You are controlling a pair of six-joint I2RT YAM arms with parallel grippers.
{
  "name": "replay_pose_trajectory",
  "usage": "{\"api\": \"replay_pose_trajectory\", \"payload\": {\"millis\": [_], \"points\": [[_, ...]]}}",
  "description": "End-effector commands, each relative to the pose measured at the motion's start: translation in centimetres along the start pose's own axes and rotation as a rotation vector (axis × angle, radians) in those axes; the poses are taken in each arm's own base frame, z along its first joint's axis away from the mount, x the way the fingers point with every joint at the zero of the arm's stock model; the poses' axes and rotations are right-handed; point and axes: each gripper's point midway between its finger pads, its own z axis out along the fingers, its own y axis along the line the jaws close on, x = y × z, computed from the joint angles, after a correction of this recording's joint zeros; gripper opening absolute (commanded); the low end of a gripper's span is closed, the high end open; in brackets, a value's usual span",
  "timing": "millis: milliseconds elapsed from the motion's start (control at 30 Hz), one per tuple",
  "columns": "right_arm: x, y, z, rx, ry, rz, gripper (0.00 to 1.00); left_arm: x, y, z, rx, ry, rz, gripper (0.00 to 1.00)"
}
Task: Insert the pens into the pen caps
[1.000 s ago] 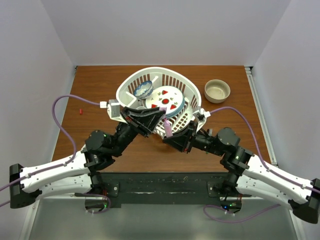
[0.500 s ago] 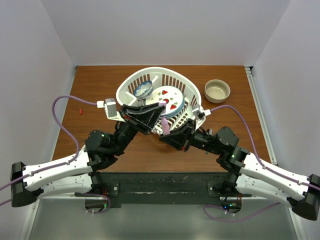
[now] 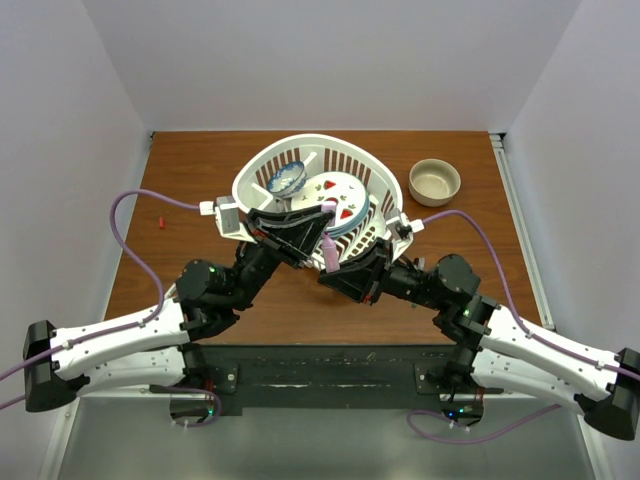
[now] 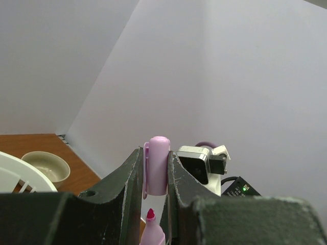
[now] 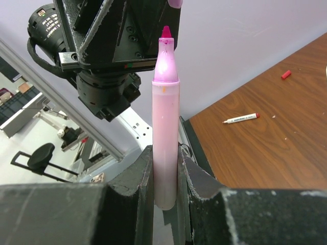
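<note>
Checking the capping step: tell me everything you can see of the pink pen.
The pink pen is a smooth lilac-pink plastic barrel with a tapered collar and a bare magenta tip. Uncapped, it sticks out of the right gripper, clamped low on the barrel. Its tip points at the pink cap in the left gripper, close but not yet inside.

Plain pale lilac walls (image 3: 330, 60) stand at the left, far and right edges of the brown wooden tabletop (image 3: 190, 170). Along its near edge lies a black plate (image 3: 330, 362), then a grey surface (image 3: 320, 440). The light is soft and even.
</note>
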Motion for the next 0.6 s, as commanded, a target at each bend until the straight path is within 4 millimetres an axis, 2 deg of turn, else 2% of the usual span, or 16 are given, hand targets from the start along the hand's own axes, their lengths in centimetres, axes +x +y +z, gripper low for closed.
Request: {"api": "replay_pose_trajectory", "payload": {"millis": [0, 500, 567], "points": [[-3.3, 3.0, 0.0, -0.085, -0.088, -0.022, 0.0, -1.3, -0.8, 0.0, 0.03, -0.056, -0.036, 0.0], [-6.9, 3.0, -0.3, -0.038, -0.245, -0.037, 0.0, -0.1, -1.0, -1.6, 0.092, -0.051, -0.13, 0.0], [-7.7, 3.0, -0.4, -0.035, -0.277, -0.042, 0.0, 0.9, -0.8, -2.1, 0.101, -0.033, -0.164, 0.0]]}}
